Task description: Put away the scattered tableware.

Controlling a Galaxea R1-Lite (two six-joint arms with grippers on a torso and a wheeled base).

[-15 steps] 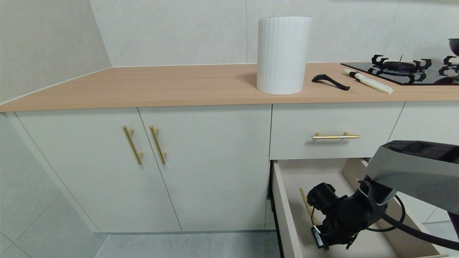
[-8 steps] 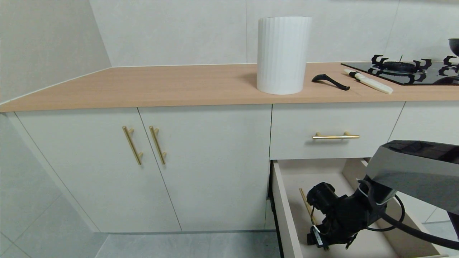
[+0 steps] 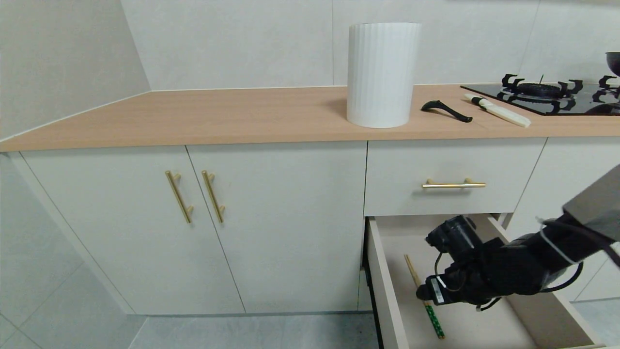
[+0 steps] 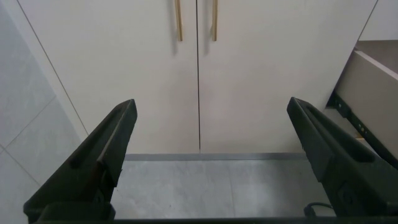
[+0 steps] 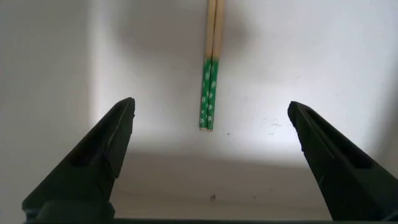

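Two chopsticks (image 3: 412,271) lie in the open drawer (image 3: 385,291), along its nine o'clock wall. The right gripper (image 3: 422,293) hangs just above, so I judge them delivered. A black spoon (image 3: 445,109) and a knife (image 3: 498,109) wait on the tabletop (image 3: 242,114).

From the left wrist, the left gripper (image 4: 211,118) is spread and idle before the cabinet doors (image 4: 249,74).

From the right wrist, the fingers (image 5: 112,143) are spread, with the chopsticks lying untouched between them.

Since one second ago the right arm has risen, uncovering the chopsticks' green ends.

Right tool (image 5: 210,106) and left tool (image 4: 211,102) both have jaws spread wide apart.
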